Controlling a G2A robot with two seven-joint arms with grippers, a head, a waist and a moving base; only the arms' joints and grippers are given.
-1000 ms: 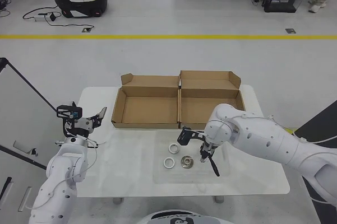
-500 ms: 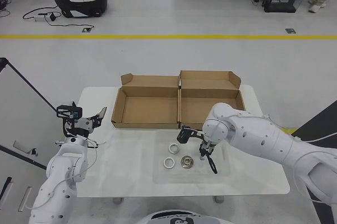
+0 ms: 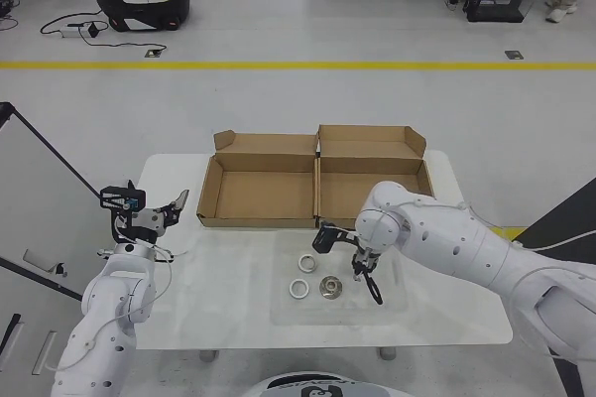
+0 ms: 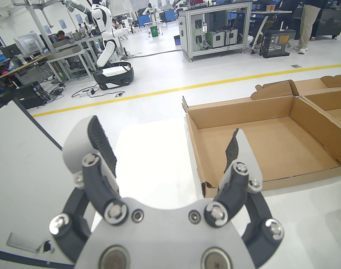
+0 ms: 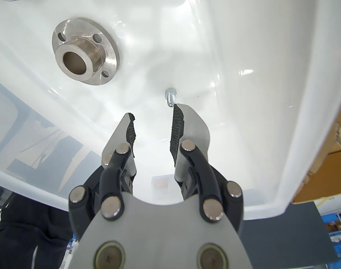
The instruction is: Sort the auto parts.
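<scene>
**Right claw spread beside a small bolt in the parts tray**

A white table [image 3: 218, 288] seen from above. At 12 o'clock on it, two shallow brown cardboard boxes [image 3: 263, 196] stand side by side and touching, flaps folded up, floors bare. At 5 o'clock lies a glossy white plastic tray [image 3: 397, 303] with rounded walls.

In the tray sits a brushed-metal flanged bushing [image 3: 330, 286]: a round disc with small holes and a raised hollow collar. Two pale rings [image 3: 298, 289] lie at its 9 and 11 o'clock.

The right gripper [image 5: 153, 111] hangs low over the tray at the bushing's 3 o'clock. Its claw is released and grasps nothing, its ribbed black pads [image 5: 177, 124] a narrow gap apart. A tiny silver bolt [image 5: 170, 96] with a socket head lies on the tray floor just beside one pad's tip.

The left gripper [image 4: 165, 125] is raised off the table's 9 o'clock edge, its claw spread wide and empty.
</scene>
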